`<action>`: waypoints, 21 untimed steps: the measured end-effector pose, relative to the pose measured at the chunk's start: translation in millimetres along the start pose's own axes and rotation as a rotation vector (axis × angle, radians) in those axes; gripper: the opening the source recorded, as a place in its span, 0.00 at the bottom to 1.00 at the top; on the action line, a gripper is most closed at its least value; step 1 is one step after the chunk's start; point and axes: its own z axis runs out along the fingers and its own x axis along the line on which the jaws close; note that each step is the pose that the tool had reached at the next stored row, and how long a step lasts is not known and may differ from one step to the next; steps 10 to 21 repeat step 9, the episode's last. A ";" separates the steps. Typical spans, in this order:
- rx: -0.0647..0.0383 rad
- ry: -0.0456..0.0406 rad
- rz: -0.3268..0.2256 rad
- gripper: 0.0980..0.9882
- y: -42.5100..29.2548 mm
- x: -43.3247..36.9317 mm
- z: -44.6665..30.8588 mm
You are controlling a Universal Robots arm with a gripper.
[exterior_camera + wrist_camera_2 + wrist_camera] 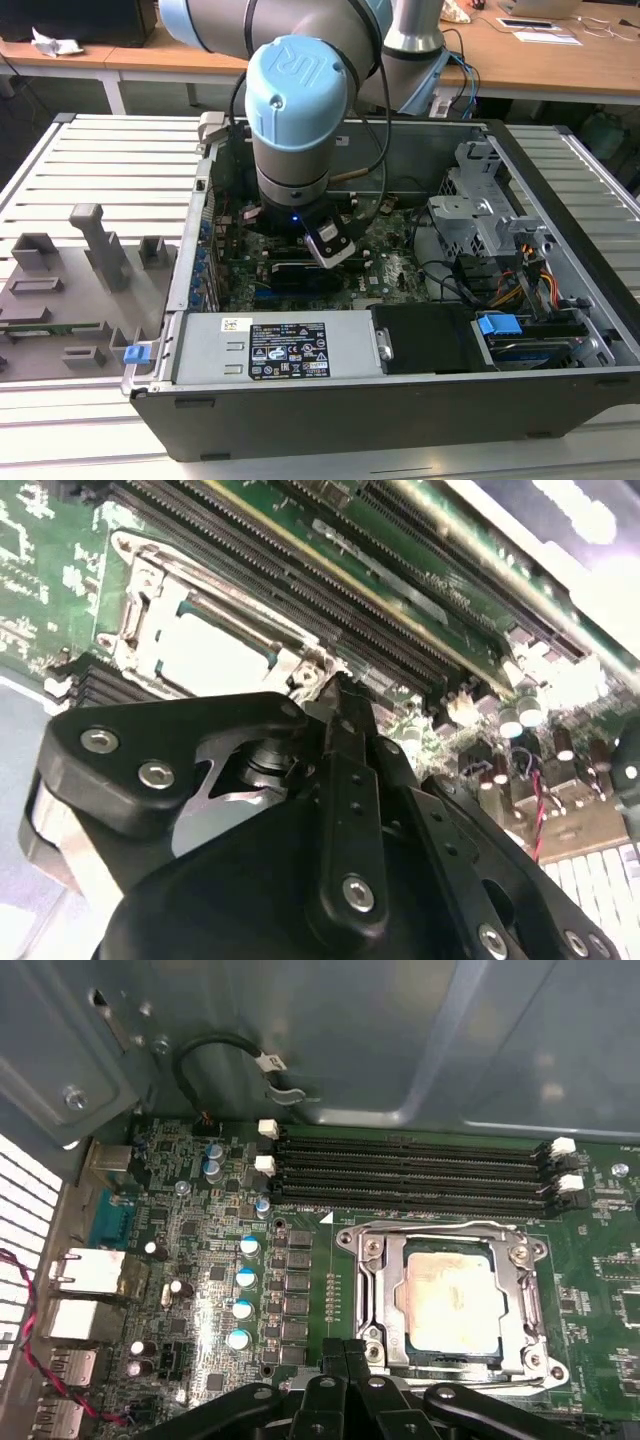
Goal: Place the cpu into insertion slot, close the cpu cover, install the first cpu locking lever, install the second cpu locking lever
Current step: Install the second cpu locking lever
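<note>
The cpu [452, 1300] lies seated in the insertion slot [372, 1305] under the lowered cpu cover [528, 1300], near the memory slots [410, 1172]; the end effector [345, 1352], fingers together and empty, hovers just beside the socket and risks scraping the cover or slipping off a lever.

Arm angled steeply down from above, wrist vertical, black hand [335, 695] with fingertips pressed together.
</note>
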 end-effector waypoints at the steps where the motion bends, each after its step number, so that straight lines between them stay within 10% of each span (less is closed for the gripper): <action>1: 0.000 0.0000 0.000 0.01 1.4 -0.1 -3.6; 7: 0.000 0.0000 0.000 0.01 6.5 -0.7 -16.5; 21: 0.000 0.0000 0.000 0.01 6.6 -0.7 -16.5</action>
